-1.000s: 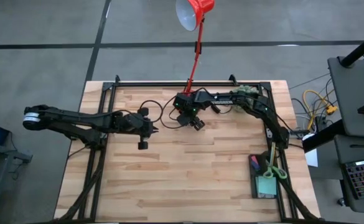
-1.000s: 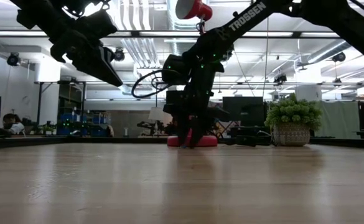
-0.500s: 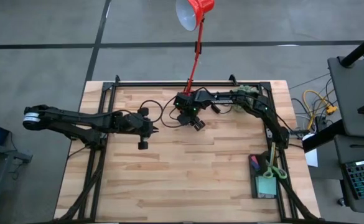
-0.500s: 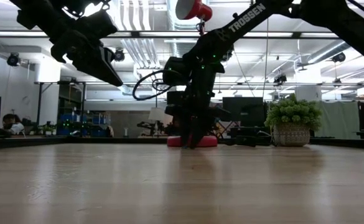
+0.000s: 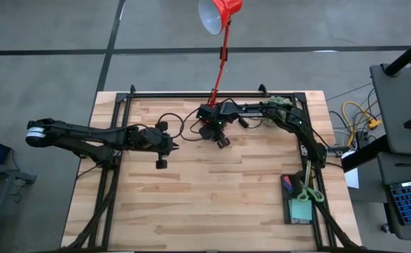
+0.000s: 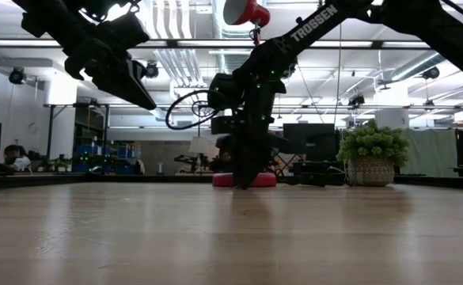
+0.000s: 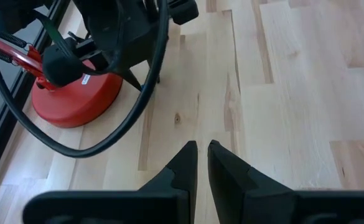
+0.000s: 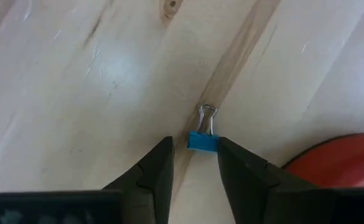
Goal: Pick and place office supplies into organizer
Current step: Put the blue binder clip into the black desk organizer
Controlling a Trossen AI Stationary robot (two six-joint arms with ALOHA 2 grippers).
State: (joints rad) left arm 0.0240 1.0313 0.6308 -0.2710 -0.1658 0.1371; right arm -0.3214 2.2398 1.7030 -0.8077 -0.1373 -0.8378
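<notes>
Fingers of our right gripper (image 8: pixel 194 163) bracket a small blue binder clip (image 8: pixel 203 140) lying on the table (image 5: pixel 191 204), narrowed to about its width, though we cannot tell if they touch it yet. We come down over it at about twelve o'clock on the table, just beside the red lamp base (image 7: pixel 76 99), so the blue body sits between the pads with its wire handle pointing away. Our left gripper (image 7: pixel 201 149) waits pinched shut and empty near centre. The organizer (image 5: pixel 300 200), already holding scissors (image 5: pixel 308 191), sits at four o'clock.
</notes>
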